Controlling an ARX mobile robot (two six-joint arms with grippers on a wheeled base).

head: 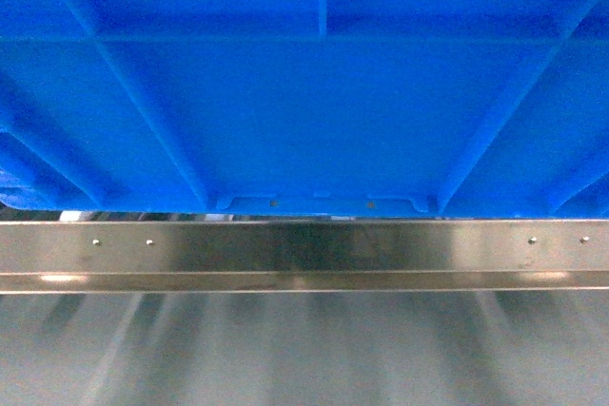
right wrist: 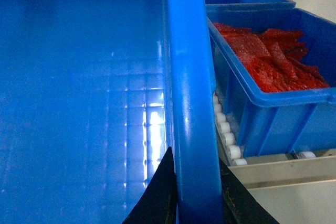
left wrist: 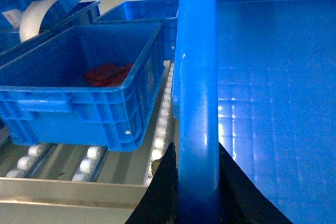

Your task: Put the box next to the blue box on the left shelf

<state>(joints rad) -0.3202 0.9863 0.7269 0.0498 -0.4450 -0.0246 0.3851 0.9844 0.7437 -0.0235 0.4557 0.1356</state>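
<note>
Two pincers hold one box (head: 304, 111) between them, and we carry it wide side toward us, its long axis running from the left pincer (left wrist: 197, 192) across to the right pincer (right wrist: 194, 192). Each pincer is clamped over a short-end rim: in both wrist views we see a dark finger on either side of the thick blue rim, one inside the box and one outside. So the box lies between the two pincers, and neither arm is nearer to it than the other.

The relation that matters lies outward of the left pincer. Just beyond it, on the white rollers of the shelf (left wrist: 89, 153), sits a neighbouring blue crate (left wrist: 79, 98) with something red in its bottom. Its near wall runs roughly parallel to the rim we grip, with a narrow lane of rollers between them. Outward of the right pincer stands another crate (right wrist: 273, 114) filled with red packets (right wrist: 268, 59), also close.

In the head view the ribbed wall of our box fills the upper frame, and its base sits right at the steel front rail (head: 304, 249) of the shelf. We cannot tell whether the base rests on the rollers or hangs just above them. We judge the coming move a straight push or lowering, keeping the long axis square to both neighbours.
</note>
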